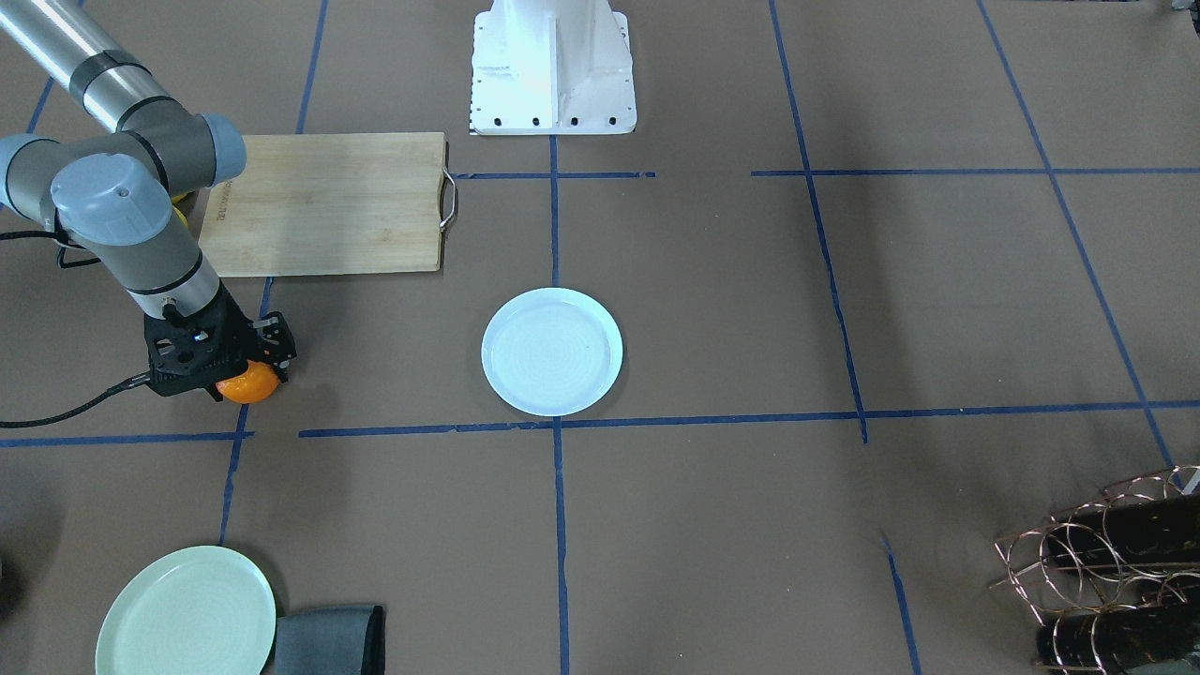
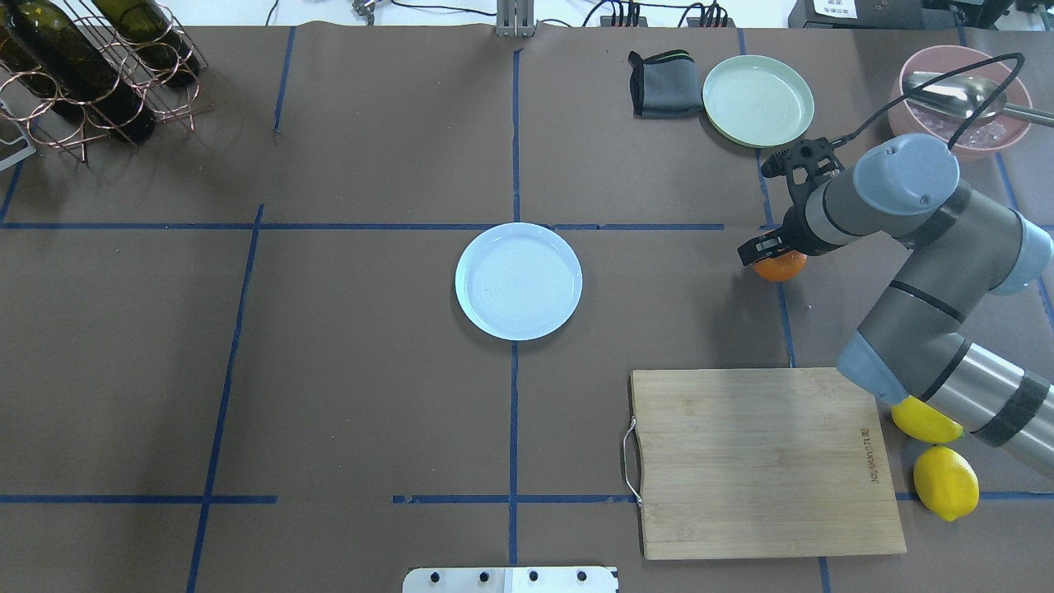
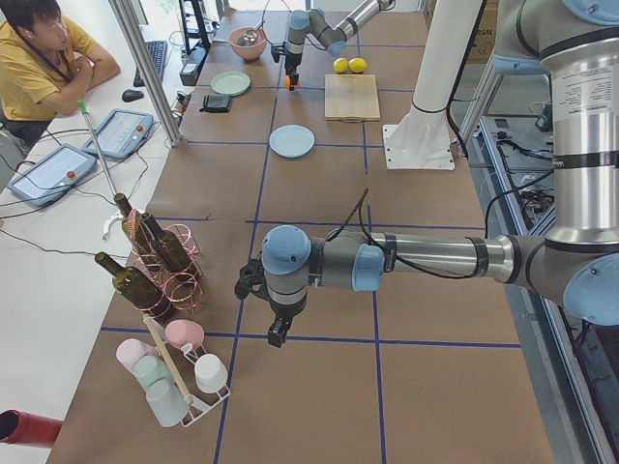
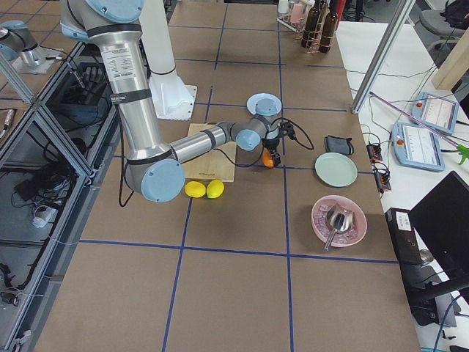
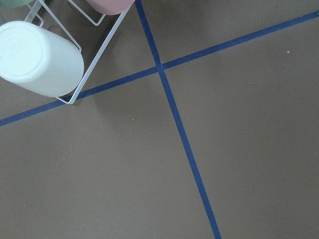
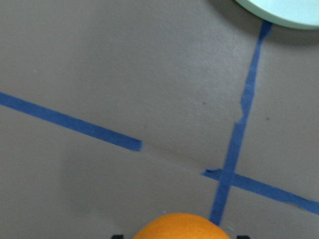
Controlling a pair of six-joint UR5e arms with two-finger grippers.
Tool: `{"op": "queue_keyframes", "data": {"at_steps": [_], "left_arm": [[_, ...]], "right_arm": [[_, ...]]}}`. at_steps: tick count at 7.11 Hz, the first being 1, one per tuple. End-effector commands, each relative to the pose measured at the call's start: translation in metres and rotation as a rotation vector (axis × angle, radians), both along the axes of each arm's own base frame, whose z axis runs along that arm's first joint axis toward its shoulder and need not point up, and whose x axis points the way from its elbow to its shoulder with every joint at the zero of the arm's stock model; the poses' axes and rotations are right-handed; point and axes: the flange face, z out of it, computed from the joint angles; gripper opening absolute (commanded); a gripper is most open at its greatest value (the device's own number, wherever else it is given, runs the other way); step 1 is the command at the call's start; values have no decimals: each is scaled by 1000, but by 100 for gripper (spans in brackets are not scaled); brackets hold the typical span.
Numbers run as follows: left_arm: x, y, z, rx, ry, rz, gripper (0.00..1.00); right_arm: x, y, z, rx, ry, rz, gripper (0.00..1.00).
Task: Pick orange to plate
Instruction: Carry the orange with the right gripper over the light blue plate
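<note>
1. Bright-orange and smooth-skinned, the round orange [image 2: 780, 267] shows half hidden under the right gripper [image 2: 770, 251]. In the overhead view it lies at 3 o'clock from the white plate [image 2: 519, 281], well apart from it.
2. In the right wrist view the jaws stand either side of the fruit; I cannot tell whether they press it.
3. Over by the cup rack [image 3: 179, 377] hangs the left gripper [image 3: 278, 338], and whether it is open or closed cannot be told.
4. Blue tape [image 2: 514, 412] grids the brown paper table [image 2: 370, 371].
5. From the orange, a bamboo cutting board [image 2: 757, 461] lies at 6 o'clock and a pale green plate [image 2: 757, 100] at 12.
6. An operator [image 3: 44, 58] in yellow sits alongside.
</note>
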Motion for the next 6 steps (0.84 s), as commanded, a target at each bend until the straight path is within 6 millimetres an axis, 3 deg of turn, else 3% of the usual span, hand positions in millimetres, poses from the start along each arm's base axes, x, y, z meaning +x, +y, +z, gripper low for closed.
{"op": "queue_keyframes", "data": {"at_steps": [1,2,3,4,5,6], "left_arm": [[0,0,0,1,0,1,100],[0,0,-1,2,0,-1,100],[0,-1,-2,5,0,2,100],[1,-1,-2,5,1,2,100],[0,-2,-3,7,0,1,100],[0,-3,-4,10,1,2,100]], "right_arm": [[-67,-1,-101,-71,-56,69,14],[-107,2,-165,-72,-18,123,16],[-153,12,-209,-125,-25,180,17],[-200,8,-240,-129,-14,230,17],[-232,6,-253,-147,4,256,17],[-246,10,-252,-142,19,256,17]]}}
